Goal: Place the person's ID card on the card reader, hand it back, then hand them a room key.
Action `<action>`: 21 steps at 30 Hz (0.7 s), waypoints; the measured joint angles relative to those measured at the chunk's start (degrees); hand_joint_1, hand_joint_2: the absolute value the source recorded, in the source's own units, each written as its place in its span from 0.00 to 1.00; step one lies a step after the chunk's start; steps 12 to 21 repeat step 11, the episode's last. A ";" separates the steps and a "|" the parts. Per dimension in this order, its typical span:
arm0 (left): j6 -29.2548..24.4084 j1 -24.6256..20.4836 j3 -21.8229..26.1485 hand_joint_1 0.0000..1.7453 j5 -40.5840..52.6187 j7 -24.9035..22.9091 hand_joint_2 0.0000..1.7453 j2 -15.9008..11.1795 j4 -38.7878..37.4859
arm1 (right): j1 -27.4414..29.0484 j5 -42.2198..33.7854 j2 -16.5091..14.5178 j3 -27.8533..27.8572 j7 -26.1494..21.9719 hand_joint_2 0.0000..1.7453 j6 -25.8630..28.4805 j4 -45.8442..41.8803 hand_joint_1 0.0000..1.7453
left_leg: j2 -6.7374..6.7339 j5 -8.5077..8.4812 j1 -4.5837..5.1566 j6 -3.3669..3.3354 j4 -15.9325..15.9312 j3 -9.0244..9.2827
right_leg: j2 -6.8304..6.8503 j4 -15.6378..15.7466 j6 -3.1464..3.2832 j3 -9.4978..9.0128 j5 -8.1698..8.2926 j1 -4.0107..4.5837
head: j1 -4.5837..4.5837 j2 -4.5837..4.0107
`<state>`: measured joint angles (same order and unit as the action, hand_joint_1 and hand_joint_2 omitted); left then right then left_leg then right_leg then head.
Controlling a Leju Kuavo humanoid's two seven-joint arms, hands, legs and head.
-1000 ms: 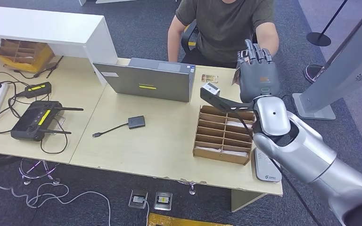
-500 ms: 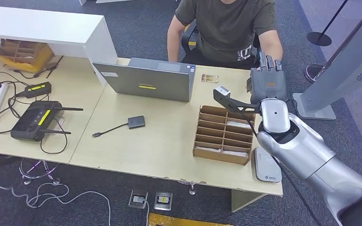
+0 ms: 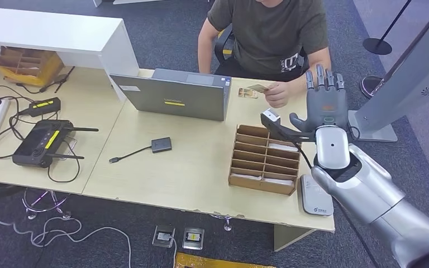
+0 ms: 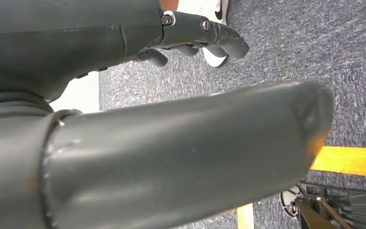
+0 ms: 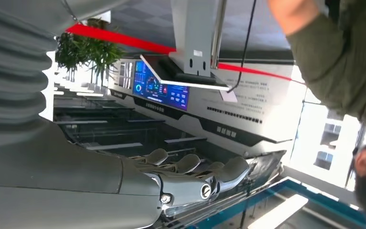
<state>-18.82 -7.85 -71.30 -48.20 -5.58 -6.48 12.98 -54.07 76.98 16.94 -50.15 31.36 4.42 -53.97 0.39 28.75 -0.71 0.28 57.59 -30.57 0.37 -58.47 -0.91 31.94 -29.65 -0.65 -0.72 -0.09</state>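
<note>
Carpet: dark grey floor is running all round the pale wooden bench (image 3: 201, 167), and a person (image 3: 268, 30) in a dark green shirt is sitting at the far side, facing me.
Right robot hand (image 3: 325, 100): I am seeing it raised above the bench's far right corner, fingers straight and apart, thumb sticking out to the left, toward the laptop side, nothing in it. In the right wrist view (image 5: 190, 176) the fingers are lying stretched out with nothing between them.
ID card (image 3: 257, 88): the person's hand (image 3: 278, 94) is holding it just above the far edge of the bench, beside the laptop (image 3: 170, 97). It is sitting apart from my right robot hand, on the thumb side, and is not touching it.
Card reader (image 3: 315, 196): the flat grey pad is lying at the near right edge of the bench, under my right forearm, just beside the cardboard sorter (image 3: 265, 159).
Left robot hand (image 4: 190, 36): I am seeing it over the carpet in the left wrist view, fingers curling loosely and holding nothing.
Left of bench: a black controller (image 3: 40, 142) and tangled cables are lying there.
</note>
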 joint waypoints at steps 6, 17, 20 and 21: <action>-0.33 0.63 0.02 0.00 -1.31 0.98 0.00 -0.02 0.00 | 3.64 -1.12 6.31 5.71 -2.21 0.00 6.19 -3.08 0.00 | 0.02 0.03 0.01 -0.03 0.01 0.00 | 0.02 0.08 0.00 -0.04 0.00 -0.01 | 0.00 0.00; -0.37 1.17 0.04 0.00 -1.76 1.25 0.00 -0.10 0.00 | 7.33 -2.25 11.34 10.41 -2.56 0.00 6.99 -4.35 0.00 | -0.03 0.06 0.03 -0.04 0.01 -0.01 | 0.03 0.10 -0.01 -0.05 0.00 -0.04 | -0.01 0.00; -0.37 1.17 0.04 0.00 -1.76 1.25 0.00 -0.10 0.00 | 7.33 -2.25 11.34 10.41 -2.56 0.00 6.99 -4.35 0.00 | -0.03 0.06 0.03 -0.04 0.01 -0.01 | 0.03 0.10 -0.01 -0.05 0.00 -0.04 | -0.01 0.00; -0.37 1.17 0.04 0.00 -1.76 1.25 0.00 -0.10 0.00 | 7.33 -2.25 11.34 10.41 -2.56 0.00 6.99 -4.35 0.00 | -0.03 0.06 0.03 -0.04 0.01 -0.01 | 0.03 0.10 -0.01 -0.05 0.00 -0.04 | -0.01 0.00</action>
